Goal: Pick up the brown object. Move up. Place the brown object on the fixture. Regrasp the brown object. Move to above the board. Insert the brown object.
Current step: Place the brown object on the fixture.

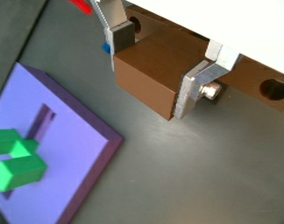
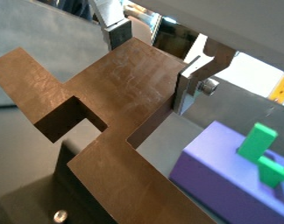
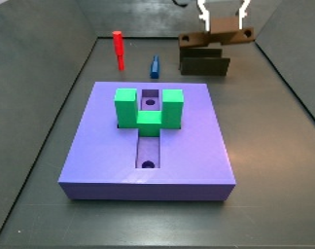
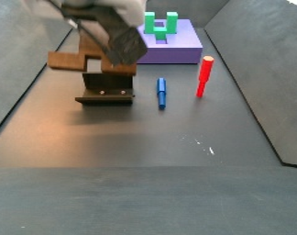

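The brown object is a light-brown bar held tilted just above the fixture at the far right in a side view. My gripper is shut on the bar's middle, with a silver finger flat against each side. A round hole shows in the bar beyond the fingers. In both side views the gripper sits directly over the fixture, and the bar sticks out sideways. The lavender board lies apart from it, with a green block over its groove.
A red peg and a blue peg stand on the dark floor between the board and the back wall, beside the fixture. The board's corner shows in both wrist views. Grey walls close in the floor.
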You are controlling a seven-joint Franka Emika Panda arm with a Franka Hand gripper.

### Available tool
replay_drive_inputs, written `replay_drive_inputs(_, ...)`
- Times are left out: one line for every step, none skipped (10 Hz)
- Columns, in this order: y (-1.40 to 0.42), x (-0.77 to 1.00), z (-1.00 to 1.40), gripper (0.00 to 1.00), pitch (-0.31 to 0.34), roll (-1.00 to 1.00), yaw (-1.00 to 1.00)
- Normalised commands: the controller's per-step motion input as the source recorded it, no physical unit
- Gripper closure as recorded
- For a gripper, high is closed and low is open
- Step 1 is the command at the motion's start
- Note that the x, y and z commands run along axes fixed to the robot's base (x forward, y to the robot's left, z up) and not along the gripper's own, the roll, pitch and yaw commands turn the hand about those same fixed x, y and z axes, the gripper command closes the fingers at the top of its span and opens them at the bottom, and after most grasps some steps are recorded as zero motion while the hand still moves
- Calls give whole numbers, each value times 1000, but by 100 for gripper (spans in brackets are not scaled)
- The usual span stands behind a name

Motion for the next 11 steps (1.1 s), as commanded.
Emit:
replay_drive_inputs(43, 243, -509, 100, 154, 0, -91)
replay_drive_inputs(0, 206, -477, 100, 171, 3, -203)
replay_drive_inputs(43, 269, -454, 100, 206, 0, -191)
replay_drive_inputs(69, 31, -329, 100, 0, 43, -23)
replay_drive_inputs(114, -6, -171, 100, -11, 71, 0)
replay_drive_inputs(220, -51, -149, 100, 117, 63, -129)
replay_drive_inputs(226, -226, -174, 100, 143, 0, -220)
replay_drive_inputs(154, -163, -166, 100, 9, -57, -143)
replay_drive_inputs(0, -46, -191, 100, -3, -89, -40)
replay_drive_inputs(-46, -97, -206, 100, -149, -46, 0)
replay_drive_inputs(-83, -3, -220, 100, -149, -26, 23)
